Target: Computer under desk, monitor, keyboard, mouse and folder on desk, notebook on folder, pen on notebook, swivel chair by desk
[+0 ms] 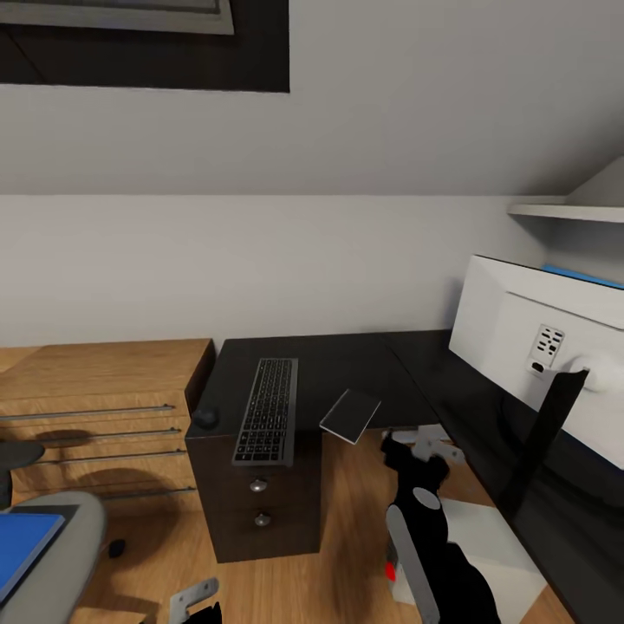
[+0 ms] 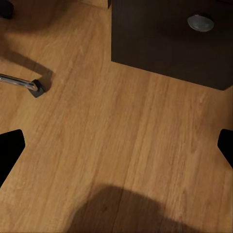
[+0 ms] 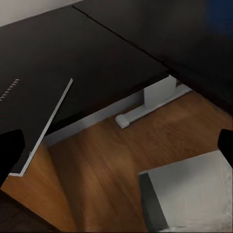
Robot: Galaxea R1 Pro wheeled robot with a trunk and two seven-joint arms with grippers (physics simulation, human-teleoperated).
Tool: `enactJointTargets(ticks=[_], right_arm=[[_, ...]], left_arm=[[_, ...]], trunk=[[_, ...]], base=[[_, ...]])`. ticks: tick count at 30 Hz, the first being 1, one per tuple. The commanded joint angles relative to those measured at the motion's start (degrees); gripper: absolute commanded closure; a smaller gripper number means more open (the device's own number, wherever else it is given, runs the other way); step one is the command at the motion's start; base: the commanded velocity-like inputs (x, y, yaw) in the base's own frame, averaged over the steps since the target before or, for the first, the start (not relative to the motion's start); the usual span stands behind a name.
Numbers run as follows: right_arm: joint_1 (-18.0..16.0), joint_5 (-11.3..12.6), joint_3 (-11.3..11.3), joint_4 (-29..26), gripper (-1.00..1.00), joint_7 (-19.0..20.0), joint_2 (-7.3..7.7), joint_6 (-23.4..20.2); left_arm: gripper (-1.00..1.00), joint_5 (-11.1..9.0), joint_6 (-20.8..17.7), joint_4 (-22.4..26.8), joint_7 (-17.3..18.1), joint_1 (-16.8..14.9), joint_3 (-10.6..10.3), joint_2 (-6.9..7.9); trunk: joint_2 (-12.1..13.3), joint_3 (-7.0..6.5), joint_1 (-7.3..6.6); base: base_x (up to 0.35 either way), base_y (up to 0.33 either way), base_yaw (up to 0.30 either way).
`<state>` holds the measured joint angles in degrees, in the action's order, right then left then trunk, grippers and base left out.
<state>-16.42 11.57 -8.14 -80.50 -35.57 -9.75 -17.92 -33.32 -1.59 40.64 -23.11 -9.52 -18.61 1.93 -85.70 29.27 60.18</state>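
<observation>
From my head camera, the slim black keyboard [image 1: 266, 412] and small black rounded mouse [image 1: 205, 417] lie on the glossy black tabletop [image 1: 347, 364], the thin dark grey notebook [image 1: 350, 415] overhanging its front edge; that free corner looks the best hold, the cover light, stiff, probably slippery. The bright blue folder [image 1: 24, 544] rests on the grey swivel chair [image 1: 61, 555]. My left wrist camera shows my left gripper [image 2: 116, 145] open above wood floor [image 2: 121, 145]. My right wrist camera shows my right gripper [image 3: 116, 145] open near the light grey computer tower [image 3: 189, 194].
</observation>
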Motion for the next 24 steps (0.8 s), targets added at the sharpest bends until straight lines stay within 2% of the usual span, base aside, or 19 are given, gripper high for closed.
enactJointTargets(ticks=[1, 2, 4, 10, 14, 24], right_arm=[[0.0, 0.3, -0.1, -0.6, -1.00, -0.6, 0.01, -1.3], [0.1, 0.3, -0.1, -1.6, -1.00, -1.1, 0.00, -3.2], [0.2, 0.4, -0.1, -2.0, -1.00, -1.3, 0.00, -3.6], [1.4, 0.3, -0.3, -2.4, -1.00, -1.3, 0.06, -3.8], [1.9, 0.1, -1.3, -2.8, -1.00, -1.3, 0.08, -3.7], [2.0, 0.1, -1.9, -3.6, -1.00, -1.4, 0.09, -3.4]], left_arm=[[-1.00, -0.3, -0.2, 0.1, -0.5, 0.0, -0.4, 0.09], [-1.00, -0.4, -0.2, 0.1, -0.6, 0.0, -0.4, 0.09], [-1.00, -0.4, -0.2, 0.1, -0.6, -0.1, -0.4, 0.09], [-1.00, -0.4, -0.1, 0.1, -0.6, -0.1, -0.3, 0.16], [-1.00, -0.3, -0.1, 0.1, -0.6, 0.0, -0.3, 0.13], [-1.00, -0.3, 0.0, 0.1, -0.8, -0.1, -0.3, 0.03]], trunk=[[0.4, -0.12, -0.23], [0.8, -0.30, -0.45], [1.6, -0.66, -0.89], [4.0, -1.74, -2.20], [5.6, -2.46, -3.08], [9.6, -4.30, -5.28]], base=[[0.000, 0.000, 0.000], [0.000, 0.000, 0.000], [0.000, 0.000, 0.000], [0.000, 0.000, 0.000], [0.000, 0.000, 0.000], [0.000, 0.000, -0.015]])
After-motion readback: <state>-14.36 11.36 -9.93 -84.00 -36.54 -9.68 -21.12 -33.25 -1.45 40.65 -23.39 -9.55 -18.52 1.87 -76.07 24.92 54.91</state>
